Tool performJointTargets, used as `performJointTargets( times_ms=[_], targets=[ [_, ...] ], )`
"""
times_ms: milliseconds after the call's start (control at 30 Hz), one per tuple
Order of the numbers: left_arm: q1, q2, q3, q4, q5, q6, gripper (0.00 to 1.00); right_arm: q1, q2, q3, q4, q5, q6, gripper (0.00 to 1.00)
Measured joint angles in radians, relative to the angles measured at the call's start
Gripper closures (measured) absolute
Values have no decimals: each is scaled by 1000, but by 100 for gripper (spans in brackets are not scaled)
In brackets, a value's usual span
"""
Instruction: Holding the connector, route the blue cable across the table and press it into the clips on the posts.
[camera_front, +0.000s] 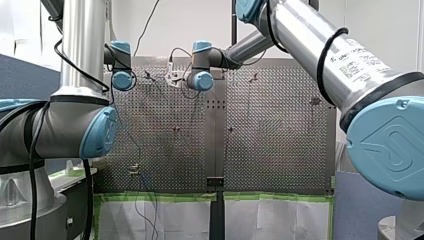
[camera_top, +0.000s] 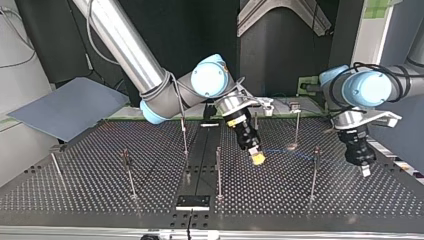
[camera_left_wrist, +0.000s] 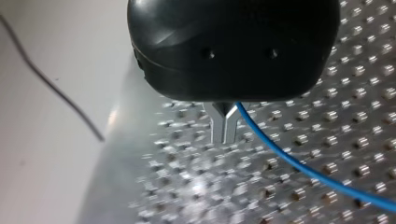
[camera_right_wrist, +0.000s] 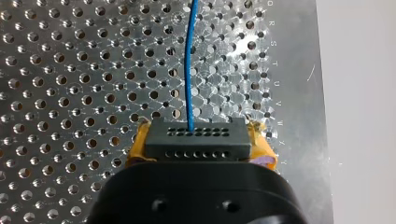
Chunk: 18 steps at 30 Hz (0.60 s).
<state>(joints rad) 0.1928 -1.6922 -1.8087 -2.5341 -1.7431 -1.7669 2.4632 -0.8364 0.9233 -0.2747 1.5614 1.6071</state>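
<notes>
In the right wrist view a black connector (camera_right_wrist: 195, 137) with rows of small holes sits between the yellow pads (camera_right_wrist: 261, 149) of my right gripper (camera_right_wrist: 196, 154), which is shut on it. The blue cable (camera_right_wrist: 189, 60) runs straight ahead from the connector over the perforated plate. In the top view my right gripper (camera_top: 257, 158) hangs tilted near the table's middle. The cable (camera_top: 290, 153) leads from it toward a post (camera_top: 314, 172). My left gripper (camera_top: 365, 170) hovers at that view's right. Its metal fingers (camera_left_wrist: 219, 128) are pressed together, and the cable (camera_left_wrist: 299, 165) comes out at their root.
Several thin clip posts stand on the perforated table (camera_top: 100, 185), among them three (camera_top: 218, 172), (camera_top: 184, 135), (camera_top: 297, 125) around my right gripper. A grey board (camera_top: 70, 107) leans at the top view's left. A black plate (camera_top: 192, 201) lies at the near edge.
</notes>
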Motion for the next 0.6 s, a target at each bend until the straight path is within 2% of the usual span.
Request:
performJointTargets(
  times_ms=[300, 600],
  targets=[
    [-5, -54, 6, 6, 66, -14, 100, -1, 0, 0, 0, 1, -2, 100],
    [-15, -57, 6, -1, 76, -18, 100, -11, -1, 0, 3, -1, 5, 100]
  ],
)
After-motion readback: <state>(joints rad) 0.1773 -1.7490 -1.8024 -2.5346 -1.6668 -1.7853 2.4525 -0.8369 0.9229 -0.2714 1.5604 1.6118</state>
